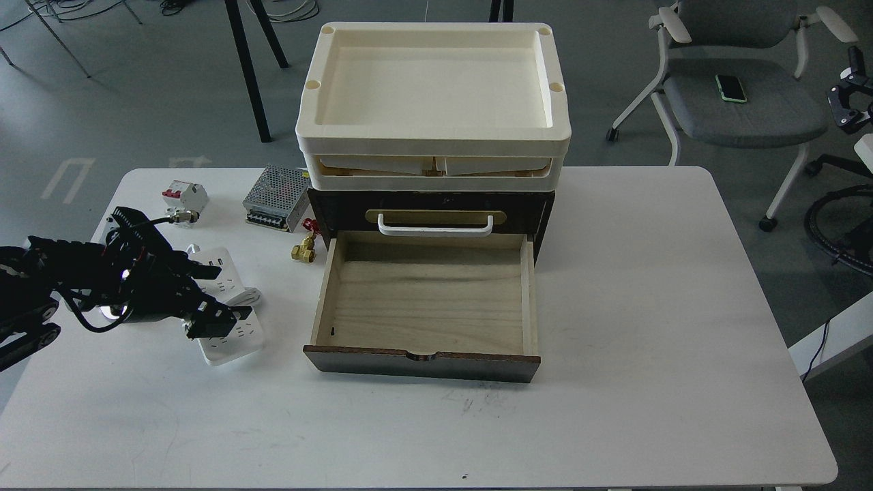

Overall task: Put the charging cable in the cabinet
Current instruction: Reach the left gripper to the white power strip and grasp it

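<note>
One arm is in play, coming in from the left edge of the frame, black and cable-draped. Its left claw point(213, 296) sits low over the charging cable point(228, 320), one dark finger point(204, 271) above the cable's upper part and the other point(211, 322) across its middle — the fingers are spread apart with the white cable between them, though whether they actually press on it I cannot tell. The cable lies flat on the white table point(614, 409), left of centre, its thick cord looped over it. The right claw shows at the upper right edge of the frame.

Up behind the arm, toward the upper left of the table, a small white-and-red circuit breaker point(184, 196) stands near the edge. Just right of it rests a perforated metal power-supply box point(276, 198), and below that a little brass fitting point(305, 249) lies close to the drawer's corner.

Centre frame now: the cabinet point(430, 208), dark brown, its white handle point(435, 225) on a brass plate. Its lower drawer point(426, 303) is pulled well out, pale wood lining on show. Cream trays point(433, 88) are stacked on top.

Far upper right, a grey office chair point(743, 95) with a green-cased phone point(730, 88) on its seat.
</note>
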`<control>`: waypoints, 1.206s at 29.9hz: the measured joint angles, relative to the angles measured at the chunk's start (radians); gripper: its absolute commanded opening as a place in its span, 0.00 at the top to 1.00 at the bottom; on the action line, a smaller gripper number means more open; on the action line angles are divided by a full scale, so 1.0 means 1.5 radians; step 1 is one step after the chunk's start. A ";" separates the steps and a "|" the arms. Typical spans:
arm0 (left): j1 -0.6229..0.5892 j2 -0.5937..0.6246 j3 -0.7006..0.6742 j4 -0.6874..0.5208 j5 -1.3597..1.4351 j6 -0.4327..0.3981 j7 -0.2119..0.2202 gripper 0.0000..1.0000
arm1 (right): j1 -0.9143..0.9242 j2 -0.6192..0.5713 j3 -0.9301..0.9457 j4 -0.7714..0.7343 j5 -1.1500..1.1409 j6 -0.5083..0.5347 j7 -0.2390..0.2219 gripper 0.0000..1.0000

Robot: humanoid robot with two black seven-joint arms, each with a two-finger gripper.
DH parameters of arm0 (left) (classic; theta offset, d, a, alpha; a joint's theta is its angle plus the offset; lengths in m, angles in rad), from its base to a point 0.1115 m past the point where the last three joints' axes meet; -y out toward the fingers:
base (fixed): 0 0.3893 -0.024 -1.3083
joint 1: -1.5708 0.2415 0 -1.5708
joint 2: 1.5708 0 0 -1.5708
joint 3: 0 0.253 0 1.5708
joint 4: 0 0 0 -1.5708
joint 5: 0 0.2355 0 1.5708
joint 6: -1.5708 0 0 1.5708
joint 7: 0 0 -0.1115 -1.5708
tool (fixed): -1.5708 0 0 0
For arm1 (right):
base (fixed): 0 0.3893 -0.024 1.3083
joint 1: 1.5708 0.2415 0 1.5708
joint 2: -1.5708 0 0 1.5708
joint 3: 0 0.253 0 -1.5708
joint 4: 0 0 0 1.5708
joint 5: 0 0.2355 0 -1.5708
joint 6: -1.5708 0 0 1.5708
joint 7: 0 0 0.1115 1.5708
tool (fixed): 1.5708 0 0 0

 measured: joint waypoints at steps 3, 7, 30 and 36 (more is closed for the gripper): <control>0.001 -0.014 0.006 0.022 0.002 0.002 0.000 0.13 | -0.004 0.000 0.001 0.000 0.000 0.000 0.000 0.00; 0.010 -0.052 0.007 0.064 0.022 0.007 0.000 0.19 | -0.006 -0.001 0.001 0.000 0.000 0.000 0.000 0.00; 0.025 -0.061 0.007 0.095 0.034 0.014 0.000 0.83 | -0.015 -0.010 0.002 -0.003 0.001 0.000 0.000 0.00; 0.032 -0.066 0.007 0.111 0.046 0.061 0.000 0.99 | -0.018 -0.011 0.003 -0.003 0.001 0.000 0.000 0.00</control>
